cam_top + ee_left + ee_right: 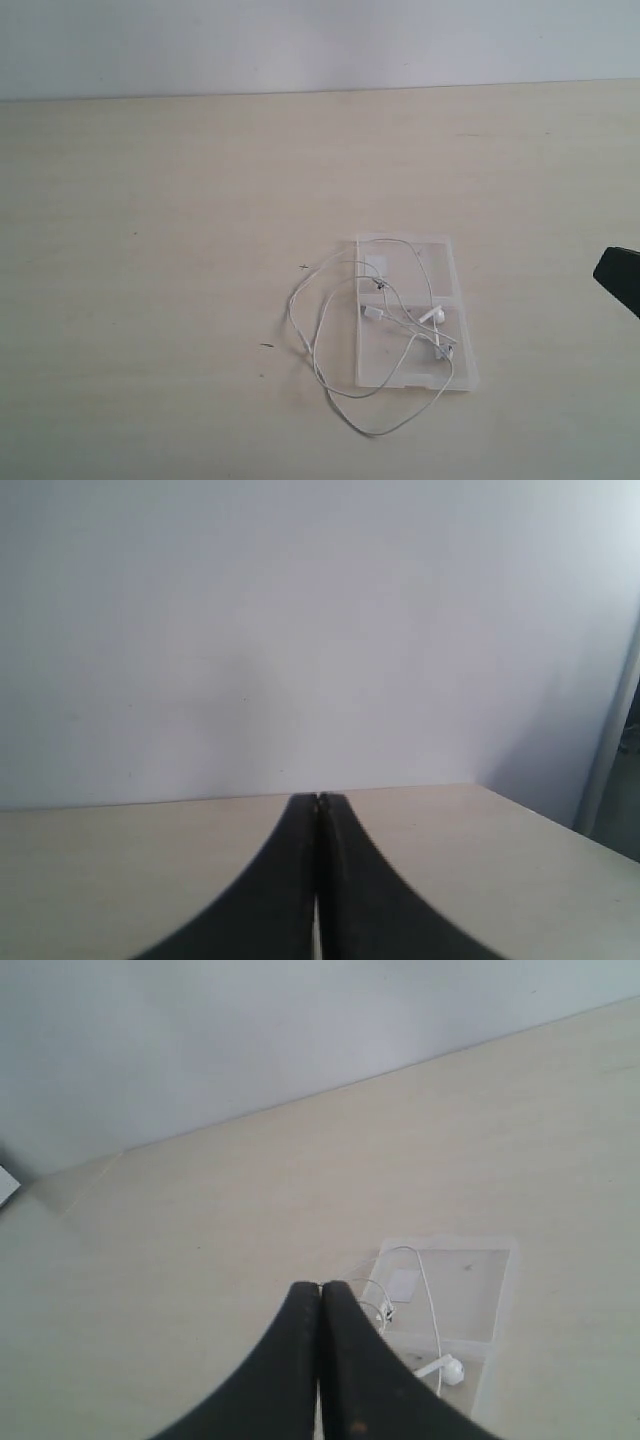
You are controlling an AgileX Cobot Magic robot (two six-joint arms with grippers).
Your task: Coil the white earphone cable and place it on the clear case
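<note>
Pale, perhaps faintly scuffed desk (150, 250) met a plain white wall (300, 40); left fingers (290, 880) and right fingers (290, 1360) were closed, empty.

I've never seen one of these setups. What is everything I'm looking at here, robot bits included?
table: one, pale beige, fills most of the exterior view.
wall: one, white, behind the table.
clear case: one, transparent, lying flat and open on the table, right of centre.
white earphone cable: one, white, uncoiled; the earbuds lie on the case and loose loops spill onto the table to its left.
dark marks: two, small, on the table left of the case.
left tool: one, black, shut, empty, above the table.
right tool: one, black, shut, empty, above the table near the case.
</note>
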